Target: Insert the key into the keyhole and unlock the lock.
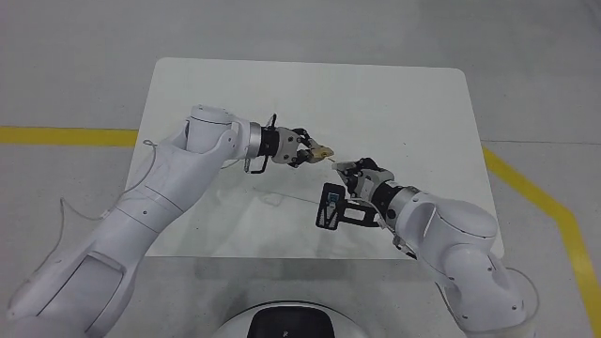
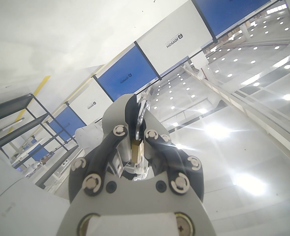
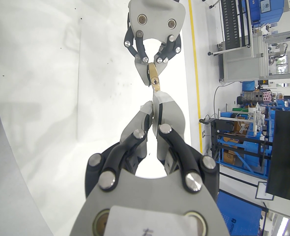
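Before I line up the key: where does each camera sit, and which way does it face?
Top view: above the arms, looking down at the table; both arms show, left tool and right tool nearly meeting.
Left wrist view: on the left wrist, facing out toward wall panels; its own tool clamps the lock.
Right wrist view: on the right wrist, facing the left tool over the table; its own tool grips the key.
Shared: all three show the lock in the left tool.

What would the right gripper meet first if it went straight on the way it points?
Probably the brass lock held by the left gripper; the key looks close to its keyhole, though depth is unclear.
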Robot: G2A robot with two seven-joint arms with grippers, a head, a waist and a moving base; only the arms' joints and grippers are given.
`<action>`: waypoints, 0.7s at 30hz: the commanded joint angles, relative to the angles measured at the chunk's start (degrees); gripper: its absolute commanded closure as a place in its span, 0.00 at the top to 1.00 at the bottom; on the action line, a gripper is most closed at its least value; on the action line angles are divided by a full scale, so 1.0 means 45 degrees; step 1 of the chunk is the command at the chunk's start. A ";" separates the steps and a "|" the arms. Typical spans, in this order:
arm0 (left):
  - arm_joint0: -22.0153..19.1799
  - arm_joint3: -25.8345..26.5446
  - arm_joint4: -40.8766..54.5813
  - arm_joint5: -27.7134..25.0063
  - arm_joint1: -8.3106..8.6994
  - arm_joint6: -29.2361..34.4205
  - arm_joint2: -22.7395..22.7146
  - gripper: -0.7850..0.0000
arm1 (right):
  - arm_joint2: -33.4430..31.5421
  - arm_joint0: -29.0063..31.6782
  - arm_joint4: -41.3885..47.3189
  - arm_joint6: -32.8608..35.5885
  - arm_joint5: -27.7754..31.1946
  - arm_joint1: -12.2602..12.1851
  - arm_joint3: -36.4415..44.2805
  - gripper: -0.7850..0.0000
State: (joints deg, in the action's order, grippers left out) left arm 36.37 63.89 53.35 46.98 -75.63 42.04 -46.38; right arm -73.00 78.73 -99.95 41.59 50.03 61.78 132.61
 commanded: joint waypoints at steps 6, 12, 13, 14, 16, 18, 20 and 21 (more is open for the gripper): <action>0.0742 0.0375 0.0246 -0.0818 0.0119 -0.0556 -0.0561 0.00 | -0.0102 0.0212 -0.0273 -0.0006 -0.0422 -0.0013 -0.0217 0.00; 0.1398 0.1439 -0.0189 -0.1890 0.0198 -0.0562 -0.0653 0.00 | -0.0383 0.0475 0.0238 0.0374 -0.1249 0.0019 -0.0731 0.00; 0.1421 0.1552 -0.0422 -0.1984 0.0204 -0.0622 -0.0591 0.00 | -0.0452 0.0466 0.0619 0.0354 -0.1418 0.0037 -0.0873 0.00; 0.1438 0.1648 -0.0623 -0.2038 0.0205 -0.0718 -0.0537 0.00 | -0.0539 0.0422 0.0892 0.0427 -0.1541 0.0049 -0.0962 0.00; 0.1450 0.1785 -0.0881 -0.2046 0.0206 -0.0914 -0.0487 0.00 | -0.0616 0.0351 0.1477 0.0479 -0.1595 0.0065 -0.1076 0.00; 0.1457 0.1862 -0.0914 -0.2004 0.0205 -0.0936 -0.0508 0.00 | -0.0656 0.0243 0.1762 0.0632 -0.1473 0.0061 -0.1109 0.00; 0.1437 0.1875 -0.0953 -0.1948 0.0208 -0.0925 -0.0541 0.00 | -0.0596 0.0146 0.1979 0.0671 -0.1329 0.0058 -0.1095 0.00; 0.1418 0.1866 -0.0970 -0.1905 0.0211 -0.0899 -0.0556 0.00 | -0.0587 0.0104 0.2046 0.0703 -0.1307 0.0056 -0.1096 0.00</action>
State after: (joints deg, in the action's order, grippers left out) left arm 42.83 72.33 49.04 38.27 -74.69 37.90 -48.82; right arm -75.70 79.33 -90.97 44.71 44.06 62.04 127.66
